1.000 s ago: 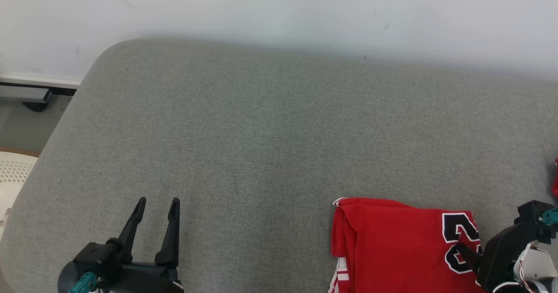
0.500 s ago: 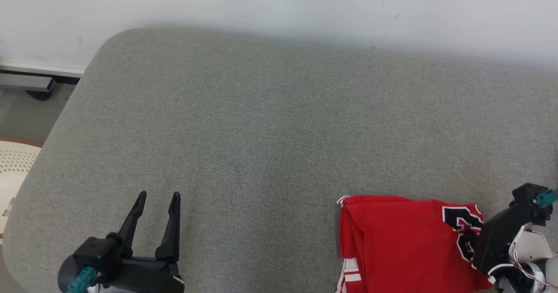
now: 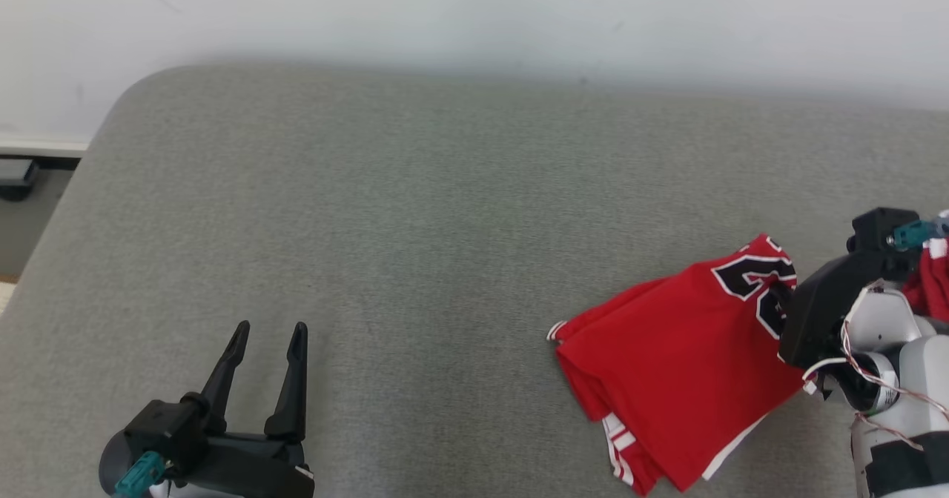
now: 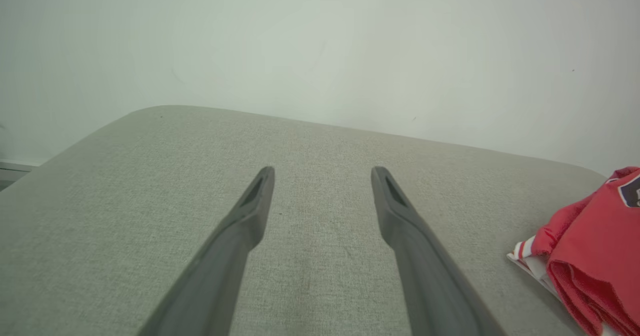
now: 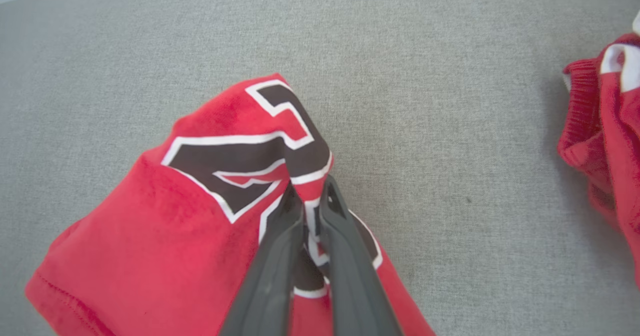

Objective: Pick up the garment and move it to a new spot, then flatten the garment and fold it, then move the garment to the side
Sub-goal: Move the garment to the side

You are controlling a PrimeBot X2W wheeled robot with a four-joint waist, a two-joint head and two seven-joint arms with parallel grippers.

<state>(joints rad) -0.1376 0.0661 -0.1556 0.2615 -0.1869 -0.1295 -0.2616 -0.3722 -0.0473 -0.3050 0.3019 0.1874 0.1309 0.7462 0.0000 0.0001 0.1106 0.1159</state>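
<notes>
Head view down onto cushion (image 3: 445, 209), left wrist low facing wall (image 4: 320, 41), right wrist close above garment (image 5: 125, 236), shared by all

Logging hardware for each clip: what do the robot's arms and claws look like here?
The left claw has two long, tapering dark grey fingers on a black base with a teal connector. The right claw has matching fingers. Its black housing carries its own teal plug, and thin red and white wires loop over a pale white-grey forearm.
</notes>
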